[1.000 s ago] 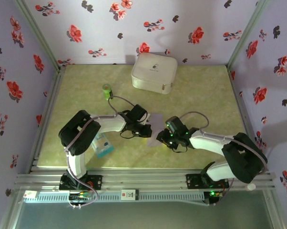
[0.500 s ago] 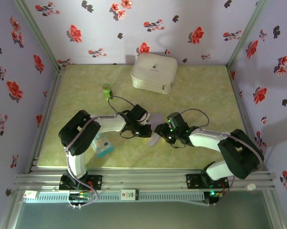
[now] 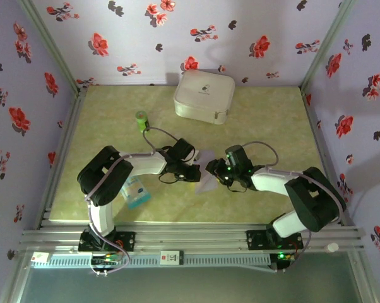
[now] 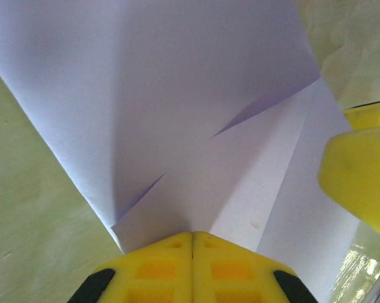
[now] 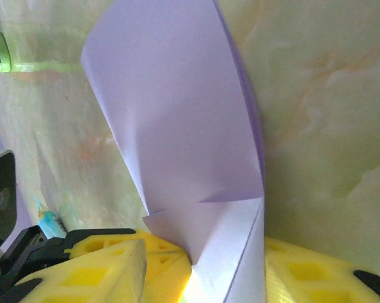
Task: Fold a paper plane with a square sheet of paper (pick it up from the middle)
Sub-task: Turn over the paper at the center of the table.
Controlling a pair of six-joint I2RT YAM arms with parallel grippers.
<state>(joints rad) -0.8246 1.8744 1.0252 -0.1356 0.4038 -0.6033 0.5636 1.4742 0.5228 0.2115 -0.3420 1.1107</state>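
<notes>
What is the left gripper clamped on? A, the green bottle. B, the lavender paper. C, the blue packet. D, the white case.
B: in the left wrist view the left gripper has its yellow jaws closed together, with the creased paper pinched between them.

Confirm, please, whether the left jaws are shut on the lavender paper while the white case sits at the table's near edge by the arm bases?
Not quite: the white case sits at the far edge of the table, as the top external view shows. The left gripper does have its jaws shut on the lavender paper.
</notes>
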